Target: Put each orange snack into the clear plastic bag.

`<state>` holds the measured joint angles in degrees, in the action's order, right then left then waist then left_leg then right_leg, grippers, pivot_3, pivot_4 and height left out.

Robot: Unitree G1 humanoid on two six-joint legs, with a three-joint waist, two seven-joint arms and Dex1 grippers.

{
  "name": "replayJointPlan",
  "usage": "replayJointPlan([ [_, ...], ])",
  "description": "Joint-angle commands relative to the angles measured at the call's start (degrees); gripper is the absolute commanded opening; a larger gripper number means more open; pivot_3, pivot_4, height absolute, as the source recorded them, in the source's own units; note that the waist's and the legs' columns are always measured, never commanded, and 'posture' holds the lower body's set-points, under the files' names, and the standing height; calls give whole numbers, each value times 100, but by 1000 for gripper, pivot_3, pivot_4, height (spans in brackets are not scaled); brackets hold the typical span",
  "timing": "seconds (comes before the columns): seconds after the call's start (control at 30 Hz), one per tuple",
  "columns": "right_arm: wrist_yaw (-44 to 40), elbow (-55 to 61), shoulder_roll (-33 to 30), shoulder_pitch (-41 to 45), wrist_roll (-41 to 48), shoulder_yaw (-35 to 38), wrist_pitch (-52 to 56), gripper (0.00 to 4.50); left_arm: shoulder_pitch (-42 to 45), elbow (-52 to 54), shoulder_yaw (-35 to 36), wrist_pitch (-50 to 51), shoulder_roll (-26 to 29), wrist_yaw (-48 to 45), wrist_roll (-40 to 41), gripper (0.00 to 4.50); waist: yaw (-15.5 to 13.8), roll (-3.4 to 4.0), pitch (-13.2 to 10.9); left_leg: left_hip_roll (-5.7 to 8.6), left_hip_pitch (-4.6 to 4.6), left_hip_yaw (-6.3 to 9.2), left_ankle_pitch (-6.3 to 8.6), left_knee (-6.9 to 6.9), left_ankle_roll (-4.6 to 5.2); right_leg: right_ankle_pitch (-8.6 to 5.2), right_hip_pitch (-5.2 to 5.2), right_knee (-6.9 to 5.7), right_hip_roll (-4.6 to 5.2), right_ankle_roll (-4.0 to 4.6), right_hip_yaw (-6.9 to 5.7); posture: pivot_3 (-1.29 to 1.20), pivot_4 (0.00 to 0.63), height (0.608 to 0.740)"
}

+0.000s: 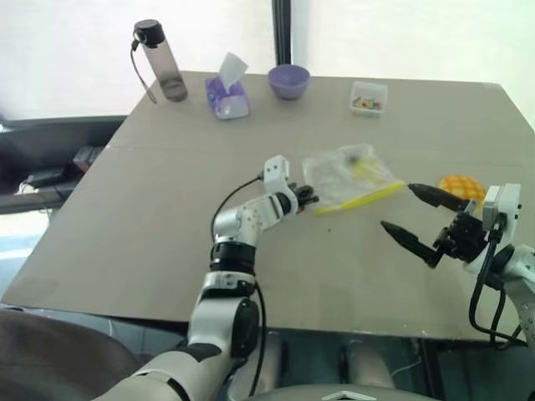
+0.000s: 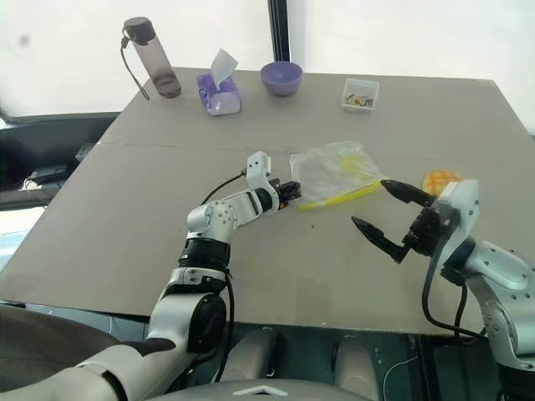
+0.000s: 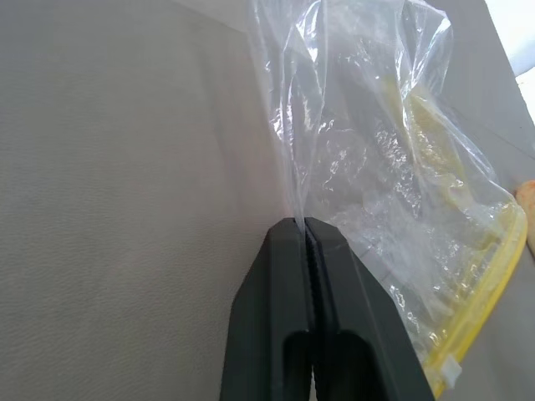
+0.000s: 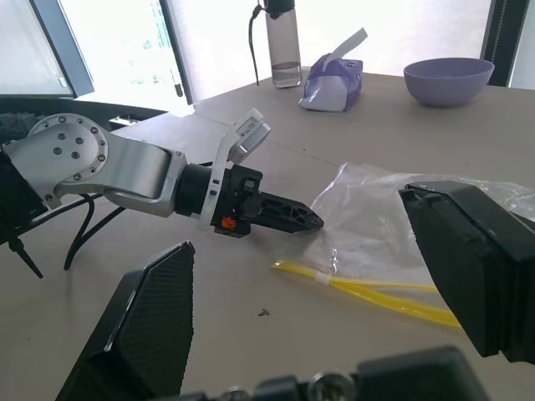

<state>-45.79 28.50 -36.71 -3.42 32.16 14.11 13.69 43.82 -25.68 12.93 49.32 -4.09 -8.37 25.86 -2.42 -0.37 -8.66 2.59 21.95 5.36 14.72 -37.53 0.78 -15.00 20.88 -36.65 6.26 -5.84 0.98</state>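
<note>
Mid-frame, the left gripper (image 1: 309, 197) has its fingers pinched tight on the near-left edge of the plastic bag (image 1: 351, 175). The bun (image 1: 461, 185) lies at right, behind the right gripper (image 1: 411, 210), whose fingers gape empty.

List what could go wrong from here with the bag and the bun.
1. The left tool is shut on only a thin fold of the bag, so the film may slip out or tear if lifted.
2. The bag lies flat on the table; its mouth may stay closed.
3. The bun sits behind the open right tool, which could knock it away.
</note>
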Motion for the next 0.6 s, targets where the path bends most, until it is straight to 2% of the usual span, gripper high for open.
replayJointPlan([
  [0.03,119,195,25,115,67,-4,58,4500,-257,-124,188,383,-294,-81,415,43,14,-2,-2,0,0,0,0,0,0,0,0,0,0,0,0,0,150,740],
  [0.13,392,99,1,254,-398,-271,123,4500,-429,743,687,1271,-439,-293,1463,43,40,-2,-3,0,4,17,0,4,0,-1,4,3,0,-2,-3,0,150,740],
  [0.2,610,-113,-40,307,-1192,-574,-202,4500,-596,1326,874,1860,-464,-279,1992,43,59,-9,-7,0,18,30,0,6,-1,-2,22,2,2,-3,0,0,150,740],
  [0.27,972,-381,-106,352,-2118,-864,-502,4500,-747,1803,1101,2391,-515,-74,2495,43,102,-16,-13,1,73,32,-19,2,-32,-2,78,-9,1,-3,1,0,150,740],
  [0.4,1511,-1201,-492,514,-3918,-1489,-1444,4500,-1022,2594,1440,3253,-563,344,3320,43,212,-20,-18,2,81,31,-28,2,-48,-2,91,-11,1,-3,8,0,150,740],
  [0.6,1930,-2188,-462,1019,-4670,-1781,-2062,4500,-1301,3155,1794,3766,-559,993,4097,43,282,-26,-22,-1,76,29,-36,6,-60,-2,94,-15,-3,-2,16,0,150,740],
])
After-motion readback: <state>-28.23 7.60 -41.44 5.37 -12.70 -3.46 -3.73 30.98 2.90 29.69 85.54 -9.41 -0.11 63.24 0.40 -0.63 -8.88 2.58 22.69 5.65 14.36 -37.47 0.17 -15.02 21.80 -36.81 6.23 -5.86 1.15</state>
